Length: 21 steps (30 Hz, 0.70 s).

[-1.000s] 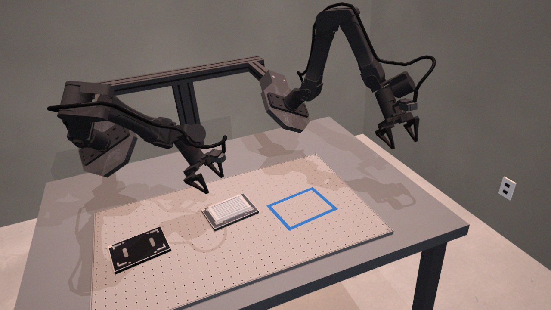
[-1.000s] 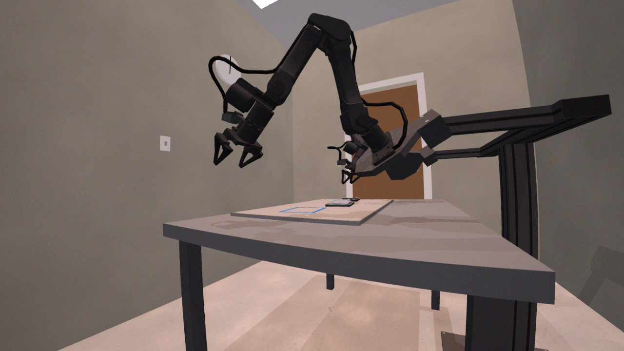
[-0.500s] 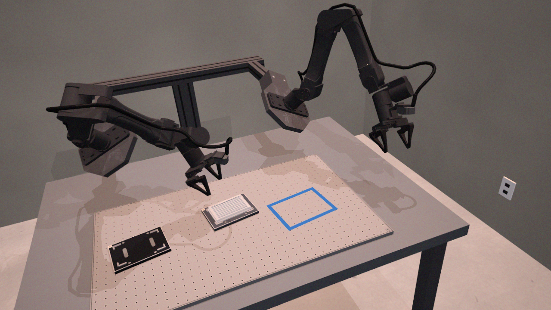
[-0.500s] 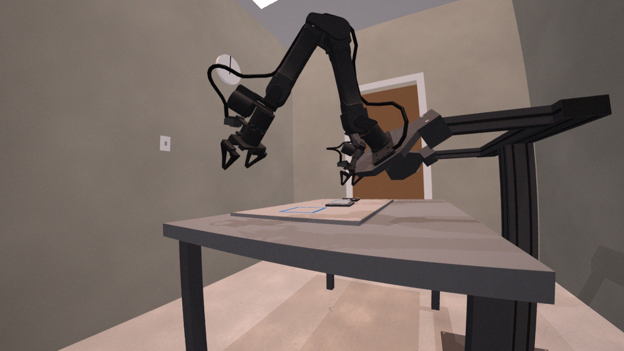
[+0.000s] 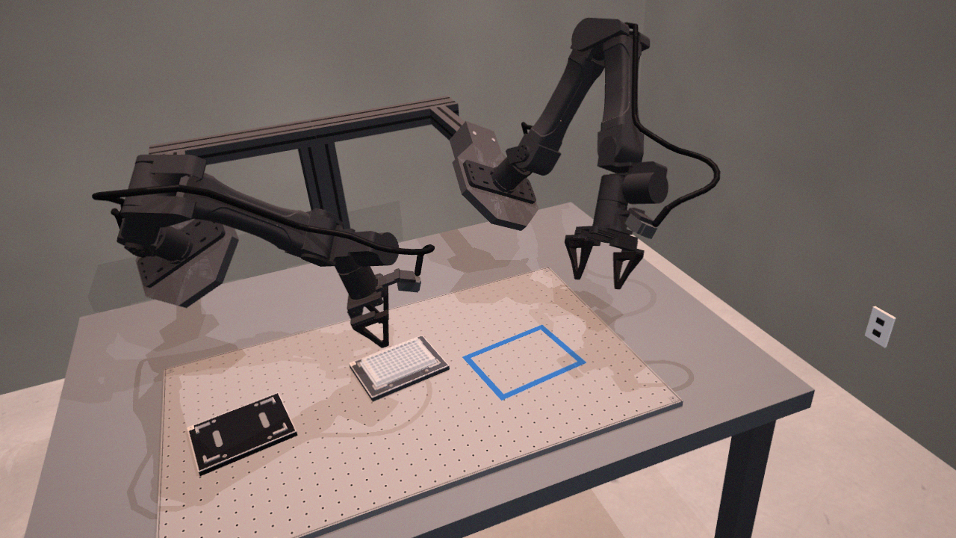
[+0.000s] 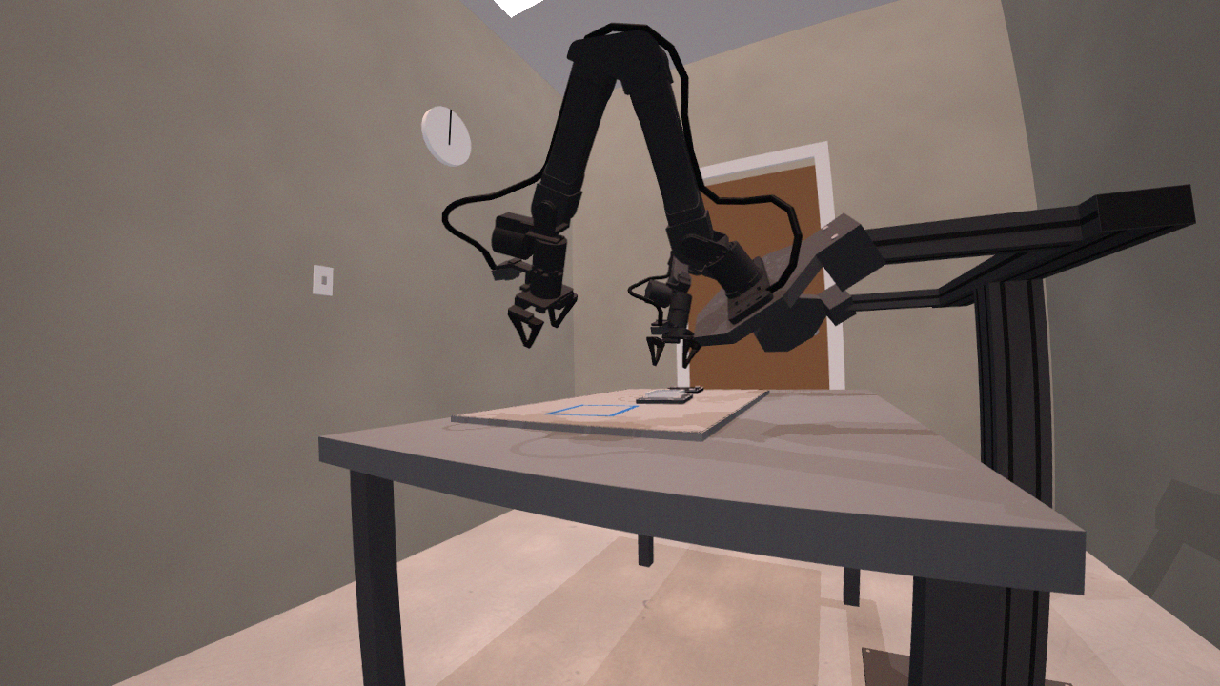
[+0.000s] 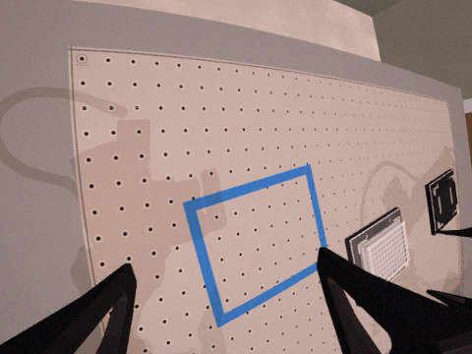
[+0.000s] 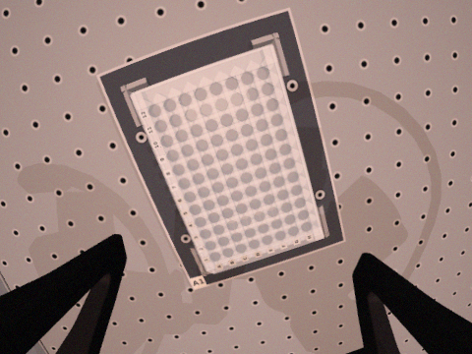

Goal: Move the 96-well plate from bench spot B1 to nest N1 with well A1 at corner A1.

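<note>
The white 96-well plate (image 5: 399, 362) lies flat inside the locators of a black nest (image 5: 429, 370) at the middle of the perforated board. The right wrist view shows the plate (image 8: 226, 164) from straight above, with a small A1 label (image 8: 199, 281) at one nest corner. My right gripper (image 5: 378, 338) hangs open and empty a little above the plate's far edge; its fingers are spread wide. My left gripper (image 5: 597, 279) is open and empty, high above the board's far right corner. The blue-taped rectangle (image 5: 523, 361) is empty, as the left wrist view (image 7: 259, 243) also shows.
A second black nest (image 5: 242, 431) with white corner marks lies empty at the board's near left. The dark gantry frame (image 5: 320, 143) and both arm mounts stand behind the board. The table edge runs close to the board's right side.
</note>
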Available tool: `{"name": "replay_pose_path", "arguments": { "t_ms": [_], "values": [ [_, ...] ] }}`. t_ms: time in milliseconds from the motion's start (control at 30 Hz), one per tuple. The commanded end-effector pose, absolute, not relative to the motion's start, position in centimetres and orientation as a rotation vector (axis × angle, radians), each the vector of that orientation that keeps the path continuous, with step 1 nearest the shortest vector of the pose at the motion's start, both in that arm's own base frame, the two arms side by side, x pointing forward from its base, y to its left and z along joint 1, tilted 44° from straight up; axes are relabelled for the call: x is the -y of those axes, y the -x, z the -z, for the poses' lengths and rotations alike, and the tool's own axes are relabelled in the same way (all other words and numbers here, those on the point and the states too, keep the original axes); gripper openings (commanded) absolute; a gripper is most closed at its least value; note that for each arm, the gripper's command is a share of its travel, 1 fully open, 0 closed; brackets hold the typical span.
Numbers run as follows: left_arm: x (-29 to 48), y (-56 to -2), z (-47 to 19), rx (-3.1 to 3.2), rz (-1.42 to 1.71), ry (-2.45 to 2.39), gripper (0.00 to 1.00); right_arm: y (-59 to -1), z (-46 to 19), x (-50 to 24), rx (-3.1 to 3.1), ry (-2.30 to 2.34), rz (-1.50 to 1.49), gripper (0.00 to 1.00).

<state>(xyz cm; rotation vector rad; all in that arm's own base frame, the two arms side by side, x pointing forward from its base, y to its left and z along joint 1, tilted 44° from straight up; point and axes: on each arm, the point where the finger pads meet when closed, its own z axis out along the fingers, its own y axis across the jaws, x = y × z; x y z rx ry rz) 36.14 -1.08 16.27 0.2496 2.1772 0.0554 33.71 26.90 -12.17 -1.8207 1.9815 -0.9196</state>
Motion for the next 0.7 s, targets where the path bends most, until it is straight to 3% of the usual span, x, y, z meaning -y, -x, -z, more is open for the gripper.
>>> {"name": "replay_pose_path", "arguments": {
  "t_ms": [0, 667],
  "values": [
    [3.9, -34.1, -12.3, -2.345, -0.044, -0.163, 1.00, -33.0, 12.7, -26.3, -1.962, 2.065, 1.058, 1.00],
    [13.2, -22.2, -4.6, -2.536, -0.345, -0.428, 1.00, -34.7, 13.4, -27.4, -1.882, 2.312, 1.193, 1.00]
  ]
}}
